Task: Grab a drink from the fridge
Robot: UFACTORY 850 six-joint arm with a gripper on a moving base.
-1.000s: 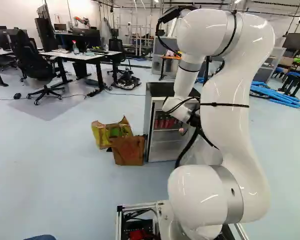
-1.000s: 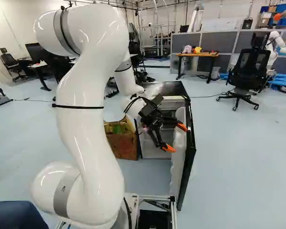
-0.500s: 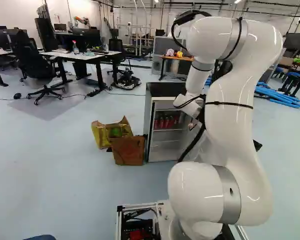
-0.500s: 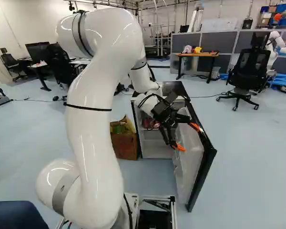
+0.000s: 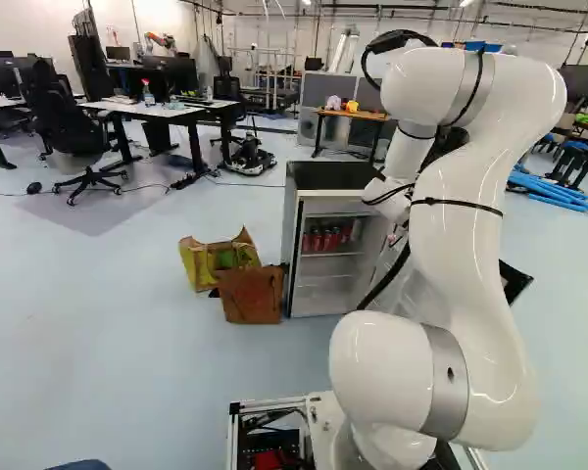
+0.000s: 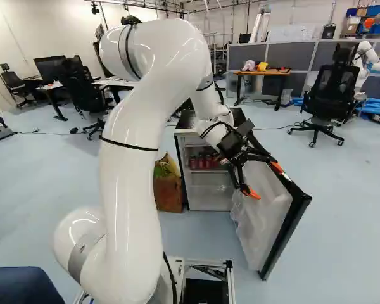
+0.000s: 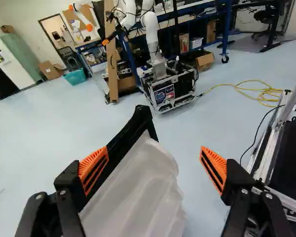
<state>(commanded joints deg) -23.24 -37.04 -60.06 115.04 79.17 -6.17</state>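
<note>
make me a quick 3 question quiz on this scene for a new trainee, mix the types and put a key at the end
1. Multiple choice. The door of the fridge stands open. What can be seen on a shelf inside?
a) green bottles
b) red cans
c) a stack of plates

2. Fill in the blank. The gripper is black, and the pads on its two fingers are ____.

3. True or false. The gripper is closed around a can.

Key: 1 b; 2 orange; 3 false
</note>
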